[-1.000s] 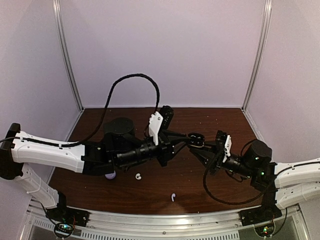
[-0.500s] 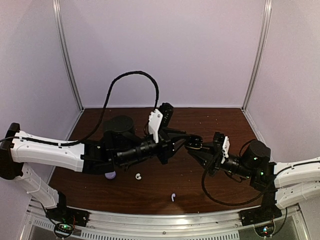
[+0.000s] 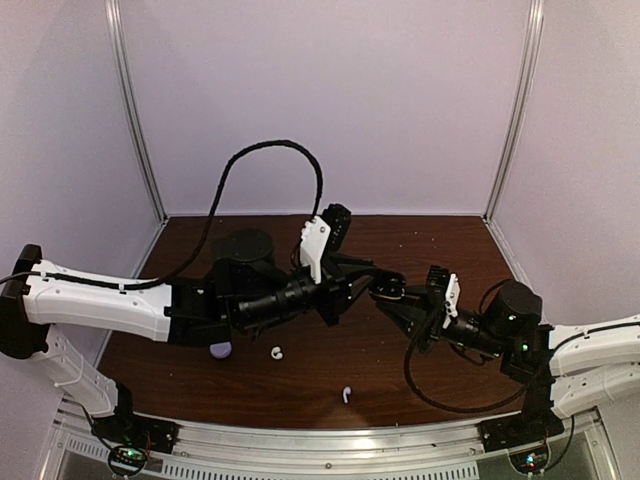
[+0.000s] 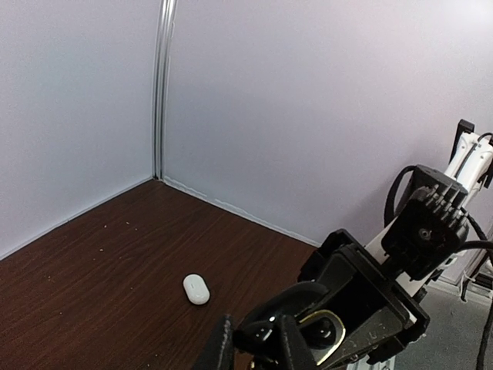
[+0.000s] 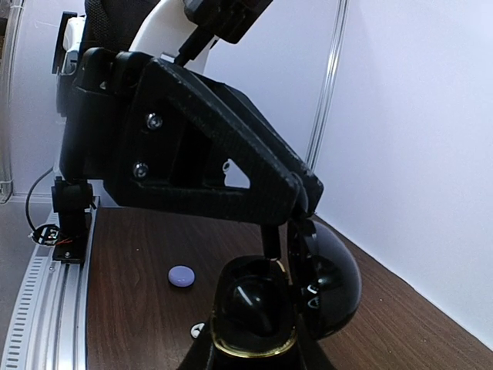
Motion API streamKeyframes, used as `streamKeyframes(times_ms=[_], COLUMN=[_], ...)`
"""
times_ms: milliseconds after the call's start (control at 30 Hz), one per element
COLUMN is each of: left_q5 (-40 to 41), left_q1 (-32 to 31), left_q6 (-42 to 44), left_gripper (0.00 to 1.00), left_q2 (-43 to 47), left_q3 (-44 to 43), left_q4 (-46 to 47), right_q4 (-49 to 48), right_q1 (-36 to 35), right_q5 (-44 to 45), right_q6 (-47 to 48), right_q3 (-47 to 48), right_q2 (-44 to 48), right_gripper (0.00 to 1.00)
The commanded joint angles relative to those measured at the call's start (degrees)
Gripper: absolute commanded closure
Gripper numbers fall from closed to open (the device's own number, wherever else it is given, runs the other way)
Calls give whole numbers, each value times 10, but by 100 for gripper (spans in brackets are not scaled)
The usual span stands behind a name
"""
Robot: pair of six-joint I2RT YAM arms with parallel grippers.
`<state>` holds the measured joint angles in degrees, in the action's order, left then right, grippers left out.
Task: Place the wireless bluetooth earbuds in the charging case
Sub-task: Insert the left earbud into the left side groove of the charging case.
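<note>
Right gripper [image 3: 393, 299] is clamping the open charging case [image 5: 333, 281] aloft at centre. Left gripper [image 4: 256, 344] is pinching what looks like a black earbud [image 4: 260, 334], hovering just above the case's open well, approaching from the left.

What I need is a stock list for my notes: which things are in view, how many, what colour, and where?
charging case: one, black with a gold rim, open, held above mid-table
small black piece: one, at the case's mouth, probably an earbud
curled earbud: one, white, on the table towards the front
stemmed earbud: one, white, near the front edge
round case: one, pale lavender, beside the left arm
pebble case: one, white, towards a back corner
table: one, dark brown
left claw: one, black, pinching the small black piece
right claw: one, black, shut on the charging case
</note>
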<state>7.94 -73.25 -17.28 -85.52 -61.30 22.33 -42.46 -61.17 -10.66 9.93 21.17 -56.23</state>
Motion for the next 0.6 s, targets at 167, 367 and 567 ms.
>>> streamKeyframes(times_ms=[167,367,567], left_q5=[-30,-46,-40], left_q1=[-6,-15,-20], left_q6=[24,52,62], left_gripper=[100,100,100], left_q2=[-6,-7,-6], left_q3=[5,11,14], left_q4=[-2,14,13], right_q4=[-29,-37,-42], right_q1=[-4,-4,-4], right_q5=[0,2,2], right_q6=[-12,-26,-35], right_q3=[4,5,5], right_q2=[23,20,18], right_gripper=[100,100,100])
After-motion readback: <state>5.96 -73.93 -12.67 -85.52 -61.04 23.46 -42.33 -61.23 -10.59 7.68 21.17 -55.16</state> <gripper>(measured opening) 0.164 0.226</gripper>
